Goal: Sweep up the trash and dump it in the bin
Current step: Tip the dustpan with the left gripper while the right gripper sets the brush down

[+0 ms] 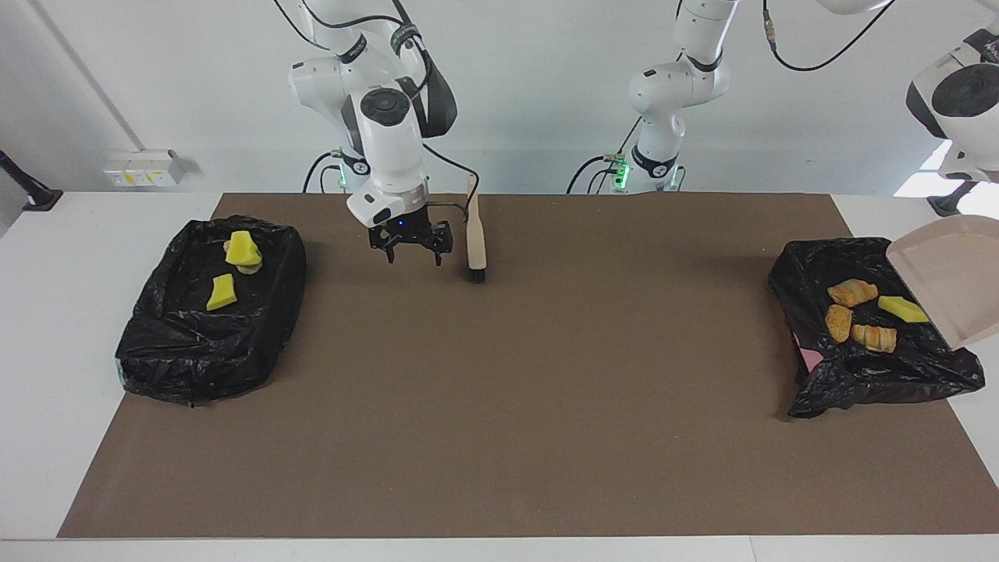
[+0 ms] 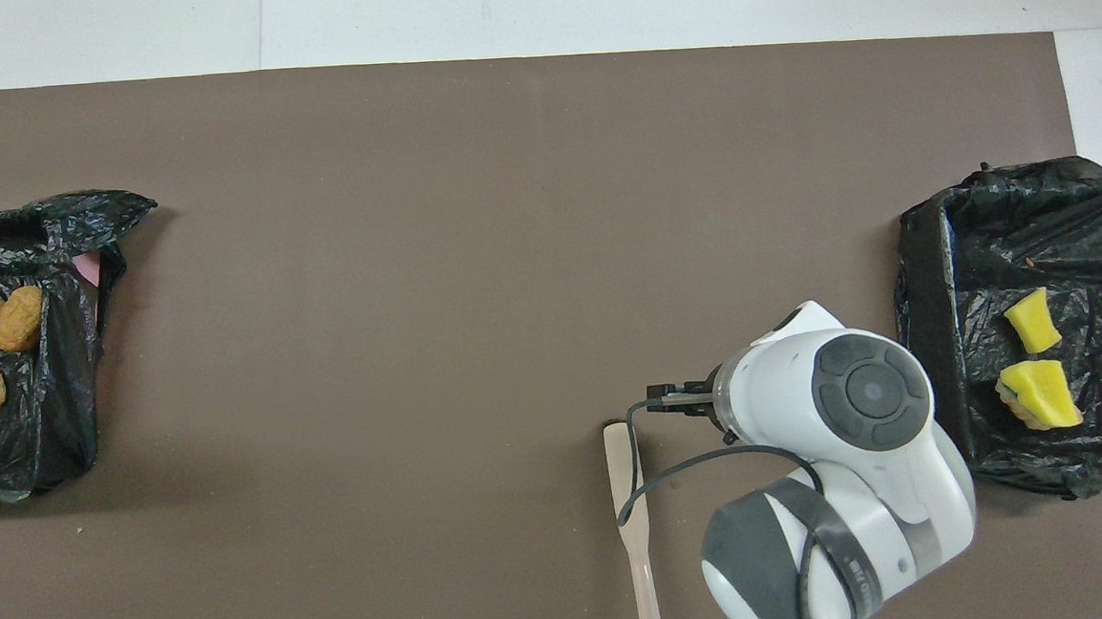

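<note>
1. Brown table cover [image 1: 546,390]: lying matt and smooth, looking like paper or thin board.
2. Bin liners [image 1: 203,343] [image 1: 858,375]: showing as crinkled, glossy black plastic film.
3. Yellow sponge pieces [image 1: 221,292]: appearing porous and matt (foam-like).
4. Tan lumps [image 1: 851,292]: looking ridged, slightly sheened.
5. Hand brush [image 1: 474,234]: showing a smooth beige handle, dark bristles.
6. Dustpan [image 1: 948,273]: appearing as smooth beige plastic.
7. Arm shells [image 2: 864,424]: gleaming as glossy white plastic.

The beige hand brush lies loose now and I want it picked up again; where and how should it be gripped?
Grip the beige hand brush on its long flat handle, coming straight down from above with fingers across its narrow width. It lies flat on the brown mat, black bristle end farther from the robots, so the handle end sits within closer reach.
</note>
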Controlling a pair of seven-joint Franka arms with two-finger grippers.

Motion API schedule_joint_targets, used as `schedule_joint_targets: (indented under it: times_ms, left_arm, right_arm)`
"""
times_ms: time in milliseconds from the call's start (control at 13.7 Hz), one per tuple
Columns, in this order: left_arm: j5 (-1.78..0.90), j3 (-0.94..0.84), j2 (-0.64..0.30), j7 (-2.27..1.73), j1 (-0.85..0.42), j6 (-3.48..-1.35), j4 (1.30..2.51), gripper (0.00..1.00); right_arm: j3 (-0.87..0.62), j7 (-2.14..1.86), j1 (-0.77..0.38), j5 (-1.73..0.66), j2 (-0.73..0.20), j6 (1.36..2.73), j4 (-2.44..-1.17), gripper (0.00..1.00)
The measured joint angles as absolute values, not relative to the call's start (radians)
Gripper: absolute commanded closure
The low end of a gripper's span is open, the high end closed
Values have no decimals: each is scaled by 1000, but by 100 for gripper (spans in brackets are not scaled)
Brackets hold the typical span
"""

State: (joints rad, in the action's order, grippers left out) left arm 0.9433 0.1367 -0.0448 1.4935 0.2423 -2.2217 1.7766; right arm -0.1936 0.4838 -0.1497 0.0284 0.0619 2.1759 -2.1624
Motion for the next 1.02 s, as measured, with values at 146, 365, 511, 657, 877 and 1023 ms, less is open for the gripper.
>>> schedule_joint_targets:
  times_ms: [146, 365, 511, 657, 877, 1023]
  left_arm:
    - [800, 142, -37, 1453, 244, -2199, 1764, 100]
    - [756, 126, -31, 1308, 232, -2102, 1762, 100]
    - [714, 118, -28, 1173, 199, -2035, 1761, 100]
    - [622, 116, -27, 1065, 170, -1970, 1761, 100]
    - [496, 114, -22, 873, 127, -1880, 1762, 100]
    - [415, 113, -13, 736, 88, -1830, 1771, 100]
  right_arm:
    - [-139, 470, -121, 31, 61, 2173, -2100, 0]
    - [-37, 347, -106, 32, 63, 2055, -1970, 0]
    - [37, 226, -102, 32, 67, 1953, -1879, 0]
    - [94, 127, -98, 32, 72, 1848, -1797, 0]
    - [133, 75, -99, 32, 77, 1682, -1681, 0]
    - [151, 40, -98, 30, 79, 1574, -1601, 0]
